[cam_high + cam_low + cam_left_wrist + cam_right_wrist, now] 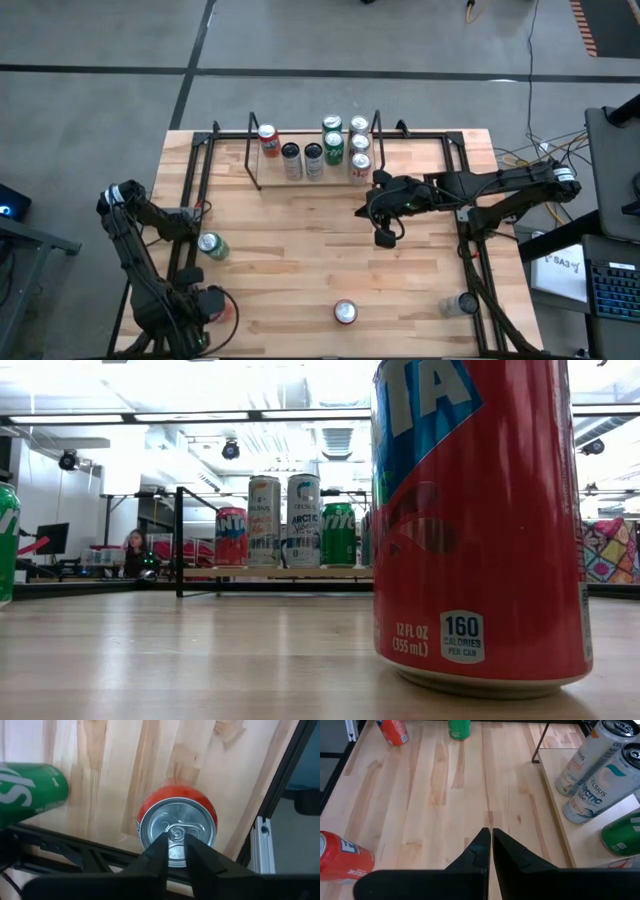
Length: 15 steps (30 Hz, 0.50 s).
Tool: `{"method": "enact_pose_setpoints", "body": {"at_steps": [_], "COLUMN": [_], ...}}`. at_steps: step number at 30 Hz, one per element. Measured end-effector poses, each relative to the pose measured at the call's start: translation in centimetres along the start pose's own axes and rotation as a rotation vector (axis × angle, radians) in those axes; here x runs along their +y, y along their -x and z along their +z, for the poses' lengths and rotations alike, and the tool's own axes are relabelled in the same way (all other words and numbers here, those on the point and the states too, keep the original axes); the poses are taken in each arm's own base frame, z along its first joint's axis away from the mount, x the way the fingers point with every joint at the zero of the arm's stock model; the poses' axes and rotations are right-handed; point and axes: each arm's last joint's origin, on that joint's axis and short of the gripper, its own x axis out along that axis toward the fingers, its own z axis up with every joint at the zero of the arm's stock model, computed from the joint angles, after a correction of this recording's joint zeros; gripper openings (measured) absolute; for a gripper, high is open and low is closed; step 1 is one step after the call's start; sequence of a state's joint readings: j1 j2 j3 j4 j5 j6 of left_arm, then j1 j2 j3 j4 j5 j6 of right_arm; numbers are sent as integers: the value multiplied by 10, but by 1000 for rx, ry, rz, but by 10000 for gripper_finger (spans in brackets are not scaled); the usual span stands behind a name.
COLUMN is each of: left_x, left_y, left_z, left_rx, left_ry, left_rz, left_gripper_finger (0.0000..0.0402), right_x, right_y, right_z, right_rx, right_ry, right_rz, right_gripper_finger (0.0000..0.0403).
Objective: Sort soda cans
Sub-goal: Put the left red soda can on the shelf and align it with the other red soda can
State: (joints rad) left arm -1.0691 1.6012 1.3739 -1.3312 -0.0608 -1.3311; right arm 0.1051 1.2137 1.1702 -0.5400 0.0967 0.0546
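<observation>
Roughly half done, I'd judge. High view: black wire rack (pixel 255 160) at bench (pixel 300 260) far edge holds approx seven sorted soda cans (pixel 313 160), red, dark, green and silver-white, in rows. Left to sort: green metal can (pixel 211 245), red can w/ silver top (pixel 345 312) near front edge, red can (pixel 222 306) under left arm, clear-looking item (pixel 462 303) front right, can't ID. Right end effector (pixel 384 238) hovers mid-bench.

Low view: big red can (pixel 480 525) close up; rack cans far behind.

Left wrist: left end effector (pixel 176 851) fingers nearly together above the red can's top (pixel 177 830), holding nothing.

Right wrist: right end effector (pixel 491 842) closed, empty; silver-white cans (pixel 592 767) on rack.
</observation>
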Motion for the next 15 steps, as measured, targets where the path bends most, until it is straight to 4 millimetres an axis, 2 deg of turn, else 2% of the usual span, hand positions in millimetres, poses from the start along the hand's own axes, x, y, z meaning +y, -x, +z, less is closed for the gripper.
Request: {"method": "enact_pose_setpoints", "body": {"at_steps": [7,15], "left_x": [0,0], "left_y": [0,1], "left_z": [0,-1], "left_rx": [4,0], "left_ry": [76,38], "left_rz": [2,5], "left_gripper_finger": [150,283], "right_x": [0,0], "right_y": [0,0], "right_z": [0,0], "right_rx": [0,0], "right_ry": [0,1], "right_rz": [0,0], "right_gripper_finger": [9,9]}}
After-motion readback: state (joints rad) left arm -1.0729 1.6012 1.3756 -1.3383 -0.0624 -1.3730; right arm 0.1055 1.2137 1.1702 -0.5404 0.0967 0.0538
